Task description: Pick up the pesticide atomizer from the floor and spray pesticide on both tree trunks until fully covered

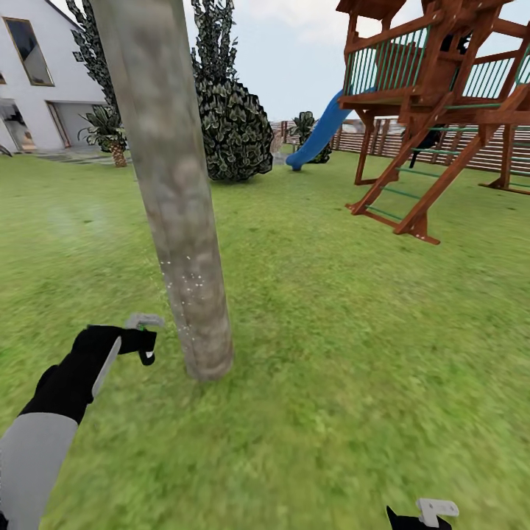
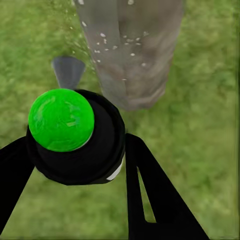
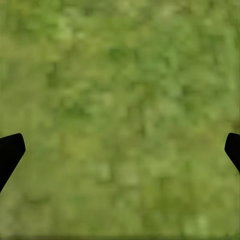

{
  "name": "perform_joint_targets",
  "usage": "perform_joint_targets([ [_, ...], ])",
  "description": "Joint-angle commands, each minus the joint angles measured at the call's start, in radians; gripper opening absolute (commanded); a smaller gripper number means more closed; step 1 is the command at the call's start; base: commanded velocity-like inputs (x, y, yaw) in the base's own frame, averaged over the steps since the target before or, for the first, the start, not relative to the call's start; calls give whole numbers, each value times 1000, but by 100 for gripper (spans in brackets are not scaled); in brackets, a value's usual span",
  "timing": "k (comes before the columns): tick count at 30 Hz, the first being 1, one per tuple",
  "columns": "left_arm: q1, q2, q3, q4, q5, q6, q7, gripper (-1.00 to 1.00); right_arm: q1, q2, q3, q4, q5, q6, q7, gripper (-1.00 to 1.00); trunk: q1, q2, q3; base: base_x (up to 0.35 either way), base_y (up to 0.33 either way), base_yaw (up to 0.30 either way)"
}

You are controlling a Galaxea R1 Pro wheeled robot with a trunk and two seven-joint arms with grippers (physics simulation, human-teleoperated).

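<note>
- Low at the left of the head view, my left gripper (image 1: 145, 340) is clamped round the sprayer (image 1: 140, 343), nozzle aimed at the tree trunk (image 1: 180, 221) just beside it.
- White specks (image 1: 184, 278) dot the bark at centre-left.
- Bottom right, my right gripper (image 1: 423, 515) hangs over the lawn (image 1: 353, 331), fingers wide apart, holding nothing.

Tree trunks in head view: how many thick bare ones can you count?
1. The tree trunk stands on the lawn just ahead of the left gripper, white specks on its lower bark. A second may be hidden behind it or off frame.
</note>
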Motion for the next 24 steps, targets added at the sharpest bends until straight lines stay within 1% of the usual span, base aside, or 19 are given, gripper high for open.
perform_joint_targets([
  [1, 4, -2, -4, 0, 0, 5, -1, -100, 0, 0, 0, 0, 0, 0, 0, 100, 0, 0, 0, 0, 0, 0],
  [5, 10, -3, -12, 15, -6, -2, -3, -100, 0, 0, 0, 0, 0, 0, 0, 100, 0, 0, 0, 0, 0, 0],
  [7, 25, -2, -12, 16, -7, -5, -3, -100, 0, 0, 0, 0, 0, 0, 0, 100, 0, 0, 0, 0, 0, 0],
  [9, 21, 2, -5, 6, -9, 2, -2, -100, 0, 0, 0, 0, 0, 0, 0, 100, 0, 0, 0, 0, 0, 0],
  [10, 10, 3, -2, 2, -10, 8, -2, -100, 0, 0, 0, 0, 0, 0, 0, 100, 0, 0, 0, 0, 0, 0],
  [12, -35, 4, 0, 0, -11, 13, 0, -100, 0, 0, 0, 0, 0, 0, 0, 100, 0, 0, 0, 0, 0, 0],
  [15, -81, 5, 0, -1, -12, 18, 1, -100, 0, 0, 0, 0, 0, 0, 0, 100, 0, 0, 0, 0, 0, 0],
  [16, -111, 6, 0, -3, -12, 40, 1, -100, 0, 0, 0, 0, 0, 0, 0, 100, 0, 0, 0, 0, 0, 0],
  [18, -137, 10, 0, -15, -11, 63, 1, -100, 0, 0, 0, 0, 0, 0, 0, 100, 0, 0, 0, 0, 0, 0],
  [21, -136, 12, 0, -23, -11, 75, 1, -100, 0, 0, 0, 0, 0, 0, 0, 100, 0, 0, 0, 0, 0, 0],
  [24, -129, 11, -4, -24, -11, 69, 1, -100, 0, 0, 0, 0, 0, 0, 0, 100, 0, 0, 0, 0, 0, 0],
])
